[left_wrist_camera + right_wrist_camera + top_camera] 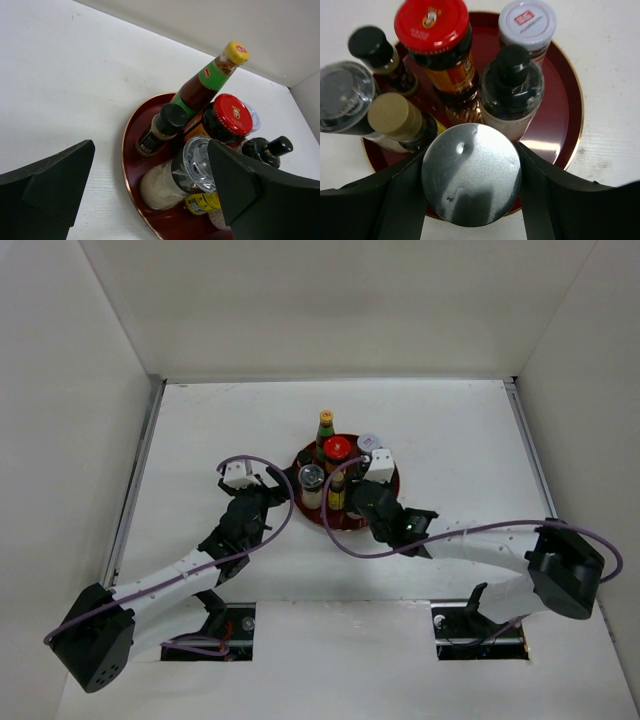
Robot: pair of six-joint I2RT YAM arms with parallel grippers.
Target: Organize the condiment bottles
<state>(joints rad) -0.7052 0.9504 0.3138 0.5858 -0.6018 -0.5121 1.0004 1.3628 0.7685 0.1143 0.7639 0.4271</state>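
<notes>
Along the bottom edge of the right-wrist view, the right gripper (470,167) pinches the silver-topped shaker (472,192) over the near rim of the red tray (572,100), probably one of the gaps left. Beyond it, toward the upper frame, the red-lidded jar (432,30) and grey-lidded jar (527,22) stand packed close. The left gripper (151,150), jaws spread and empty, hovers short of the tray, seemingly to keep clear.
</notes>
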